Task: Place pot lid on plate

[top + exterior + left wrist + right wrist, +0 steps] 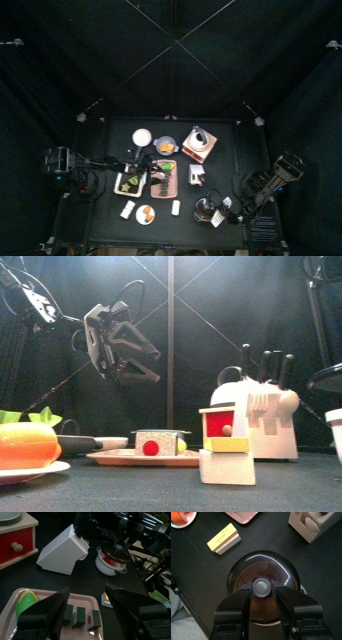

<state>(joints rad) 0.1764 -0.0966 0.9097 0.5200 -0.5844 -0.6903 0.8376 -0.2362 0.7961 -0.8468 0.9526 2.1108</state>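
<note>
Nearest the right wrist camera, the right gripper (261,598) hangs over the pot lid (263,572), its jaws pinching the knob (262,587); the lid is held tilted above its pot at the table's near right. A clean lift needs the jaws centred on that knob, I judge. Further left, the white knife block (63,549), wooden toy box (230,443) and food tray (20,607) crowd the route, while the left gripper (87,604) hovers open above the tray
</note>
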